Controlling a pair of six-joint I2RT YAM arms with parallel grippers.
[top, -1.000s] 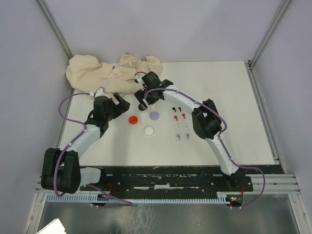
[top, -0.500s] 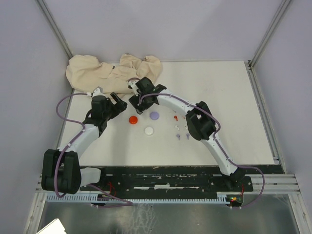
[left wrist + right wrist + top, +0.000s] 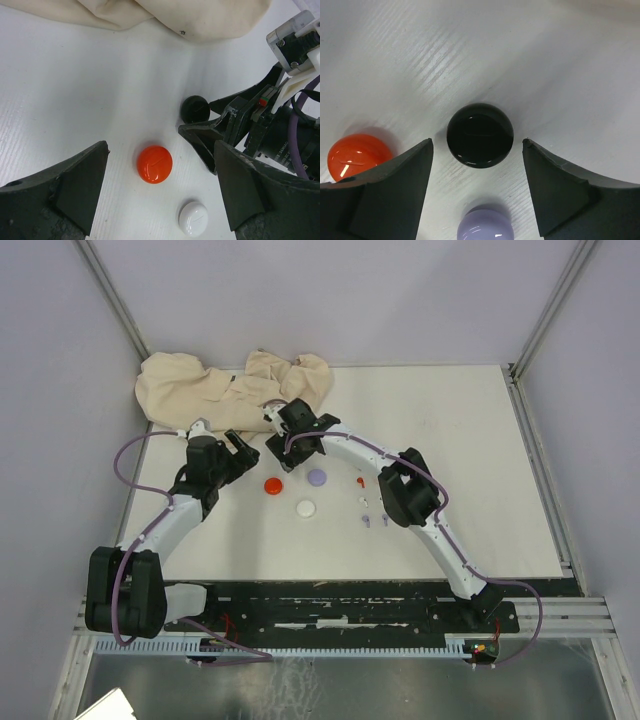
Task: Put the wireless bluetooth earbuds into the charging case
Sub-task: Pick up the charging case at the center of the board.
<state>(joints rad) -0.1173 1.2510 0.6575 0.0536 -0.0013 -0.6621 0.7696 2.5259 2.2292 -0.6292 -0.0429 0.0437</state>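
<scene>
Right gripper (image 3: 282, 454) shifted left, white table (image 3: 470, 470)

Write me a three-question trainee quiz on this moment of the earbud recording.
1. True or false: the left arm's fingers and the right arm's fingers are both spread open.
2. In the right wrist view, which disc lies between the fingers? A the red one, B the black disc, C the white one.
3. What lies crumpled at the far left of the table?
Key: 1 true; 2 B; 3 a beige cloth.
</scene>
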